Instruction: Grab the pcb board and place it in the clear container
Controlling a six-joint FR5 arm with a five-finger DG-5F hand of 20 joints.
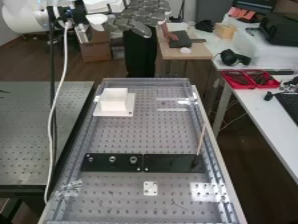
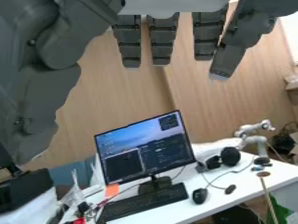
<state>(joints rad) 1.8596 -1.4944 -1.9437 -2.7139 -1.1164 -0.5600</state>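
The hand [image 1: 140, 19] is high at the upper left, beyond the bench's far end and well above it. Its fingers are straight and hold nothing. In the wrist view the hand [image 2: 162, 40] has extended fingers, with the thumb apart from them. A small pale square piece with dark holes [image 1: 150, 188] lies flat on the perforated bench top, near the view's lower middle; I cannot tell whether it is the pcb board. Transparent walls or edging [image 1: 148, 81] run around the bench top; whether this is the clear container I cannot tell.
On the bench [image 1: 143, 132] are a white block on a base [image 1: 114, 102], two black strips [image 1: 100, 162] [image 1: 163, 162] end to end, and a thin upright stick [image 1: 201, 140]. A side table at the right holds red trays [image 1: 238, 80]. A monitor [image 2: 143, 147] stands on a desk.
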